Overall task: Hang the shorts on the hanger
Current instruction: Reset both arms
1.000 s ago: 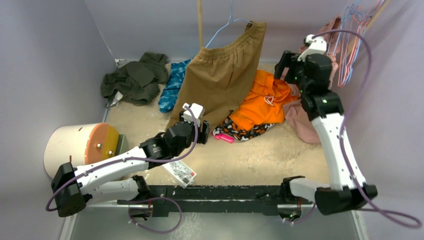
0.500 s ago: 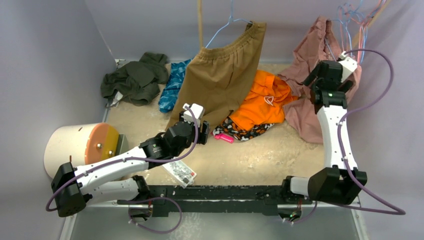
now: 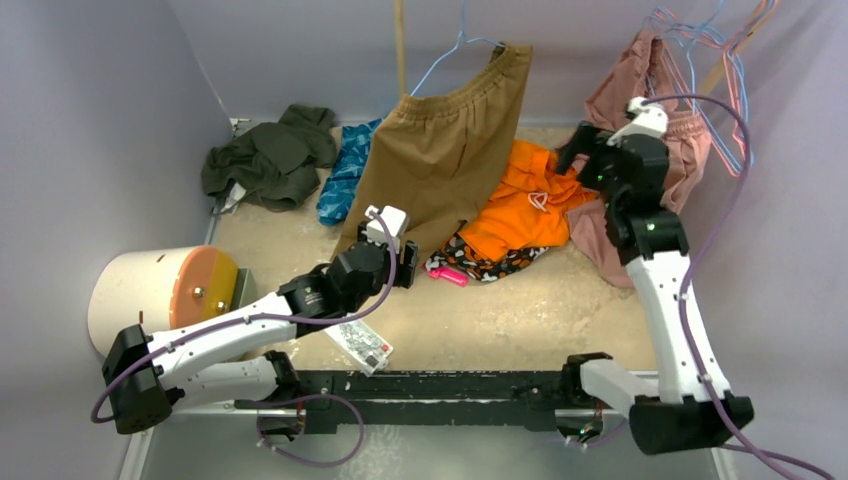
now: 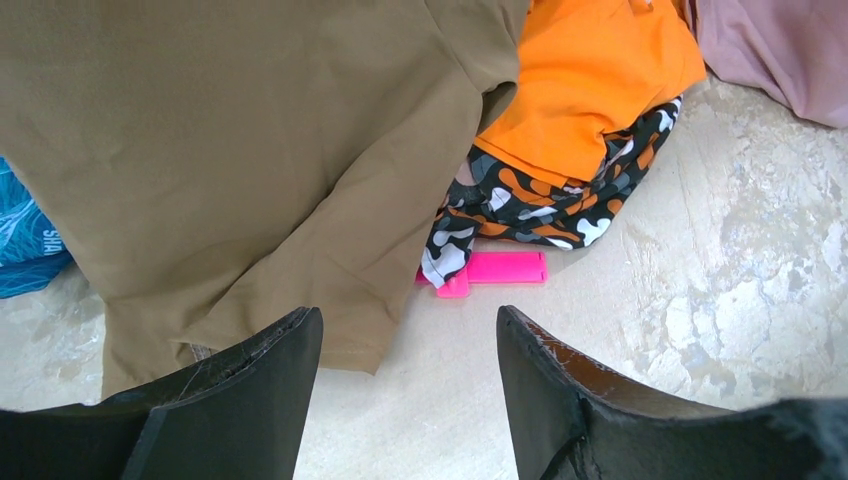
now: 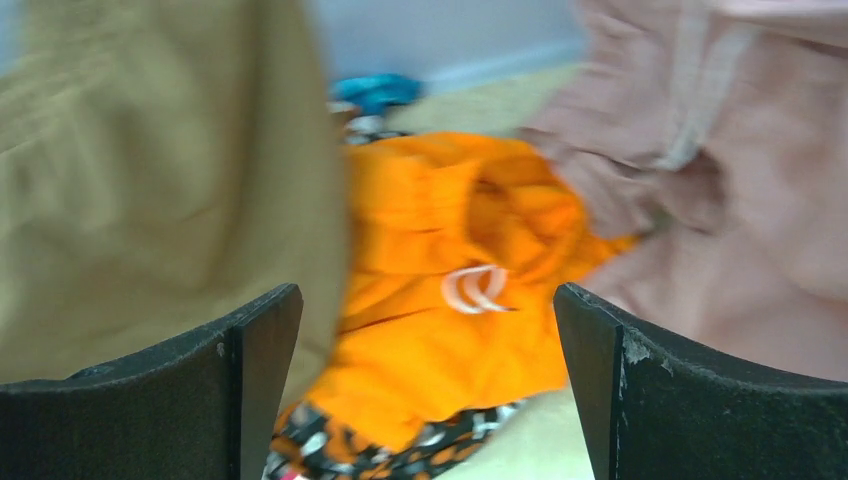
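The dusty-pink shorts point(image 3: 655, 95) hang bunched at the back right, their top caught among wire hangers. Their lower part slumps to the table point(image 3: 605, 245). A thin light-blue hanger point(image 3: 742, 120) wire shows beside them; how the shorts sit on it I cannot tell. My right gripper point(image 3: 578, 148) is just left of the shorts, apart from them, open and empty. In the right wrist view the right gripper point(image 5: 425, 295) frames the orange garment, with the shorts point(image 5: 770, 190) to its right. My left gripper point(image 3: 404, 264) point(image 4: 408, 315) hovers open over bare table by the tan hem.
Tan-brown shorts point(image 3: 445, 150) hang on another blue hanger point(image 3: 450, 50) by a wooden pole point(image 3: 400, 45). On the table lie an orange garment point(image 3: 525, 210), patterned cloth point(image 3: 490, 262), a pink plastic piece point(image 4: 495, 268), dark green point(image 3: 270, 155) and blue point(image 3: 345, 170) clothes, a cylinder point(image 3: 160, 285) and a packet point(image 3: 362, 345).
My right arm raised the pink shorts to the hangers, let go, opened wide and swung back left. The shorts stay hanging. The left arm has not moved.
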